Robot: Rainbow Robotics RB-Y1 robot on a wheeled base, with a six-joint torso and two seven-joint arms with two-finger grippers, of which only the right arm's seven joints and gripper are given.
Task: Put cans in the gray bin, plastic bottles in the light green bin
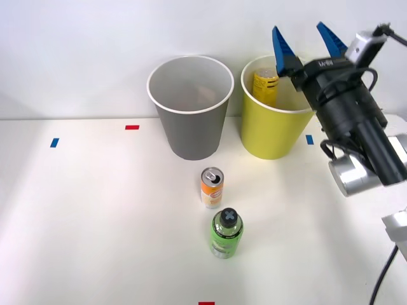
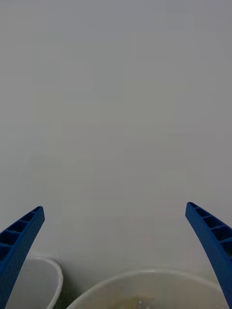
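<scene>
My right gripper [image 1: 304,37] is open and holds nothing, raised above the far right rim of the light green bin [image 1: 275,135]. A yellow plastic bottle [image 1: 265,86] leans inside that bin. The gray bin [image 1: 191,127] stands just left of it. In front of the bins, an orange-and-white can [image 1: 212,188] stands upright on the table. A bright green plastic bottle [image 1: 226,232] with a dark cap stands just nearer than the can. In the right wrist view my gripper [image 2: 115,227] spreads wide over the light green bin's rim [image 2: 145,275], with the gray bin's rim [image 2: 54,270] beside it.
Small red tape marks [image 1: 131,127] and blue tape marks [image 1: 54,142] lie on the white table. A pale wall stands right behind the bins. My arm's black body [image 1: 356,121] hangs over the table's right side.
</scene>
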